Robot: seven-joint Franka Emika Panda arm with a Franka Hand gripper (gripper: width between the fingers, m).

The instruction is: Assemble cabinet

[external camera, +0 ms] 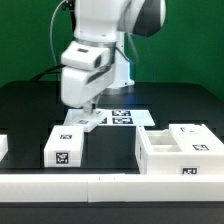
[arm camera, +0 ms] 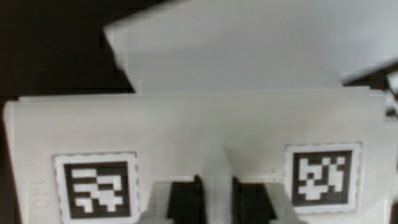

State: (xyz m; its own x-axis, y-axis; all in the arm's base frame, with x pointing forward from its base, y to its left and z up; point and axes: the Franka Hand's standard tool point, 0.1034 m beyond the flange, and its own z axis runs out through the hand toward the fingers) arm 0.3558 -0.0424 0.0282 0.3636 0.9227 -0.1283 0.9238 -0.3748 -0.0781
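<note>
**Layout.** The matte black table (external camera: 30,110) carries all parts. The cabinet body, a large white plastic box with an inner divider shelf (external camera: 160,163), stands near, on the exterior view's right. A smaller white rectangular block with two tags (external camera: 65,147) stands near, on the exterior view's left. The marker board (external camera: 128,117) lies farther back, at centre. A flat white plastic panel with two square tags (arm camera: 196,125) sits between the block and the marker board, under the arm.

**Pincer.** The two-finger gripper (arm camera: 210,165) is closed. In the wrist view its fingers appear to pinch a raised rib on the panel midway between the two tags.

**Faults to expect.**
- The bite looks shallow, so the panel may pivot or slip on lifting.
- The panel lies just beside the block, and a low sideways move could catch the block's far edge.

**Clearance.** Open table separates the block from the box (the likely carry path). A long white border rail (external camera: 100,186) closes the near edge. Lift first, then travel toward the exterior view's right.
</note>
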